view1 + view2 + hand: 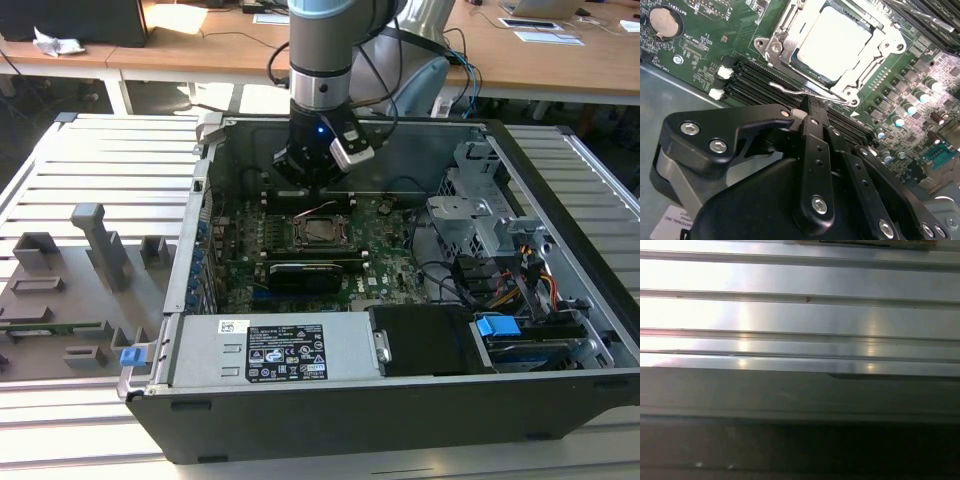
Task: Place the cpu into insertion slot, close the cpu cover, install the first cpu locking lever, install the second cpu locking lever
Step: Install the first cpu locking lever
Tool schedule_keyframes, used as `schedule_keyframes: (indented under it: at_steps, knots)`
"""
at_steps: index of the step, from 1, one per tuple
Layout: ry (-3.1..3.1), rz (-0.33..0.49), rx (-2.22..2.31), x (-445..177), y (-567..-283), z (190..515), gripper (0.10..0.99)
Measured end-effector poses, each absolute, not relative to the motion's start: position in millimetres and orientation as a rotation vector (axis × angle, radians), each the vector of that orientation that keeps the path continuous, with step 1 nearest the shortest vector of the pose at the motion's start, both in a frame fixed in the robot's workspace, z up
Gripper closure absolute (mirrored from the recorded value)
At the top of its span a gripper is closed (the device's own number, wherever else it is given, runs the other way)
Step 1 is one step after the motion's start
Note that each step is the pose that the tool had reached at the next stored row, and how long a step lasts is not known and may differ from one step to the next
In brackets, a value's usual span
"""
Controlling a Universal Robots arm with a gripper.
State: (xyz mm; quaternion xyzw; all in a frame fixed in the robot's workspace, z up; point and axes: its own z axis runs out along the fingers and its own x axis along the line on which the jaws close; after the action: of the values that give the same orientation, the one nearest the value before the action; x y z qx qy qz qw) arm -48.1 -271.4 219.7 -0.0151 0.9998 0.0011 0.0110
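Note:
The cpu (832,42), pale and square, lies flat in the insertion slot (771,48) on the green motherboard (700,45). The silver cpu cover (879,50) lies down around it, framing its top. A thin wire locking lever (790,90) runs along the socket's edge over the black memory slots. My gripper (810,114) is shut, its tips right at this lever; whether they touch it I cannot tell. In the exterior view my gripper (318,195) hangs just behind the cpu (320,232), inside the open computer case.
Black memory slots (747,75) sit beside the socket. The case (560,160) holds a drive cage (470,215), cables (500,280) and a power supply (280,350). Grey fixtures (95,240) stand on the ribbed table at the exterior view's left. Ribbed metal (800,315) faces the first wrist view.

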Motion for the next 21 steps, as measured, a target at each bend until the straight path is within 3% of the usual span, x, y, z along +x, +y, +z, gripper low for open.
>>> schedule_keyframes:
  at_steps: [21]
  knots:
    - [3.12,-0.034,-0.047,-22.3,-271.3,202.8,0.98]
